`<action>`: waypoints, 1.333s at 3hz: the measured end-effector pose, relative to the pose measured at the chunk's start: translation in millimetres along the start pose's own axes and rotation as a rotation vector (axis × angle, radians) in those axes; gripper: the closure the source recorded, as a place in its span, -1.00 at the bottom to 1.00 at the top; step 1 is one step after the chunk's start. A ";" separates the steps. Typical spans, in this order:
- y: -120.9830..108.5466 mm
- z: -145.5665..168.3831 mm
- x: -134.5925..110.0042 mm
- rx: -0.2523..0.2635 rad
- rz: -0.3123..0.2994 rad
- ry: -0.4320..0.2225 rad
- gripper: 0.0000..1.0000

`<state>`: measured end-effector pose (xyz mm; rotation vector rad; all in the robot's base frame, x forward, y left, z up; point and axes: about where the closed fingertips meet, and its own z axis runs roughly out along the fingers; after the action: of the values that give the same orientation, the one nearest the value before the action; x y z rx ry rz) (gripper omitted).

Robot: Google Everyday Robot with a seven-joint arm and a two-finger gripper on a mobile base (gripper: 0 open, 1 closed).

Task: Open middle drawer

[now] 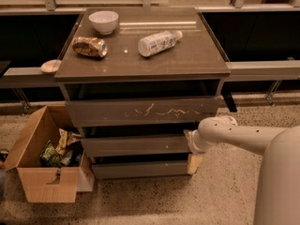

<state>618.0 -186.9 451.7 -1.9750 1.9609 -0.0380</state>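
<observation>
The middle drawer [136, 145] is a wide, flat grey-brown front with a tiny white speck, below the scratched top front [140, 110] and above the plain bottom front [140, 168]. It juts out less than the top front. My gripper [189, 142] is at the right end of the middle drawer front, at the end of the white arm [243, 137] that comes in from the right. One of its fingers shows below the wrist, in front of the bottom drawer.
On the cabinet top [201, 55] lie a white bowl [103, 21], a crumpled can and a plastic bottle [158, 42]. An open cardboard box [44, 179] with wrappers stands on the floor at the left. A rail [262, 70] runs behind.
</observation>
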 end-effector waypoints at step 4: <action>-24.1 76.3 -16.1 -0.094 0.013 -0.061 -0.94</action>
<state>660.8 -154.3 390.4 -1.9971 1.9701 0.1182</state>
